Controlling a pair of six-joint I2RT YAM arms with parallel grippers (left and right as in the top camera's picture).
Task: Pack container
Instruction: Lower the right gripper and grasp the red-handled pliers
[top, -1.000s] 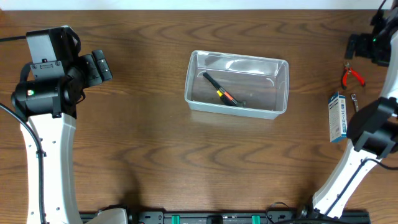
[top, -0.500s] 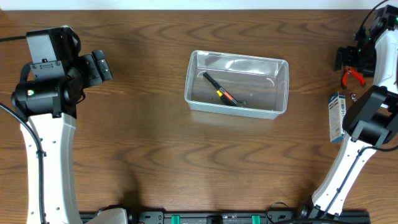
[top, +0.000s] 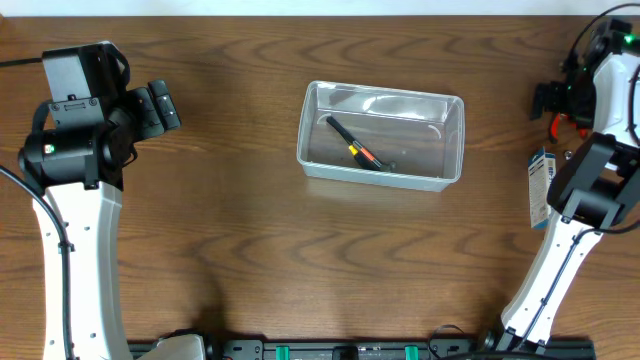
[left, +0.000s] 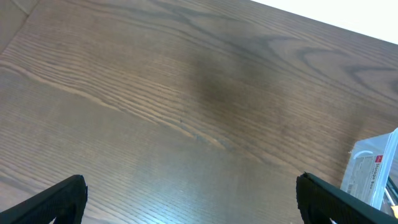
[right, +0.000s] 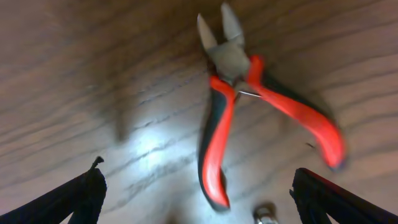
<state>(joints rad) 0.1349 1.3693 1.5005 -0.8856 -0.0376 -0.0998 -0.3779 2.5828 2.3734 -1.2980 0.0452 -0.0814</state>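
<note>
Two arms stand at a brown wooden table (top: 230, 220), one at each end. Midway along it, toward the far edge and well apart from both arms, sits the container (top: 455, 140), a clear plastic tub; a slim black tool (top: 345, 135) with an orange and yellow band lies slantwise on its floor near the left wall. The left gripper (left: 193, 196) hangs over bare wood with its fingers (left: 59, 199) spread wide and nothing between them. At the right edge of the left wrist view shows a corner of clear plastic carrying a white label (left: 368, 175) with a red mark; its print is too small to read, and it looks like the tub's end wall, though I cannot be sure. The right gripper (right: 199, 196) hovers above red-and-black pliers (right: 231, 61) lying flat on the table, steel nose pointing away; its fingers (right: 84, 193) are wide apart, one to each side of the handles and touching neither. Just below the handles sits a small metal piece (right: 264, 214), blurred. Beside the right arm lies a blue-and-white box (top: 540, 185); its lettering cannot be made out.
</note>
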